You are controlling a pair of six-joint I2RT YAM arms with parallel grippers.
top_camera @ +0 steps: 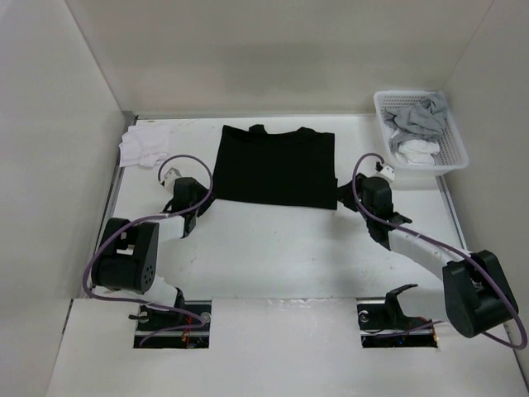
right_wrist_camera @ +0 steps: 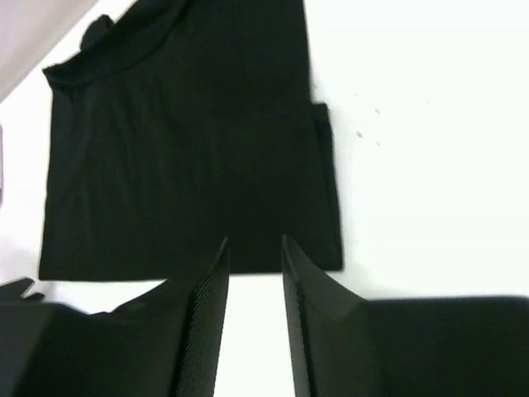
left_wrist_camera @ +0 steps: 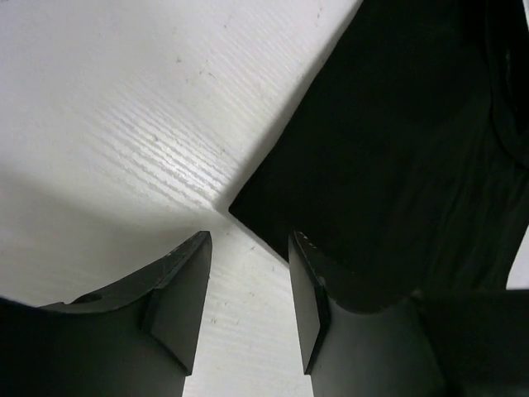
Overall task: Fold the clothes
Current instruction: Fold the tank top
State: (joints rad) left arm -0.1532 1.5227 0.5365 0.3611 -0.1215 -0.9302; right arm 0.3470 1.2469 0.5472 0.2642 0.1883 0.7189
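Observation:
The clothes, one plain black T-shirt (top_camera: pixel 277 165), lie folded into a flat rectangle at the back middle of the white table. My left gripper (top_camera: pixel 201 198) hangs open just short of the shirt's near left corner (left_wrist_camera: pixel 397 149). Bare table shows between its fingers (left_wrist_camera: pixel 250 238). My right gripper (top_camera: pixel 347 198) is open too, close to the near right corner. In the right wrist view its fingertips (right_wrist_camera: pixel 254 240) point at the near edge of the shirt (right_wrist_camera: pixel 182 149), with that edge and white table between them. Neither gripper holds any fabric.
A white slotted basket (top_camera: pixel 453 149) at the back right holds grey and white garments (top_camera: pixel 417 124). A crumpled white cloth (top_camera: pixel 140 147) lies at the back left corner. Pale walls close in the table on three sides.

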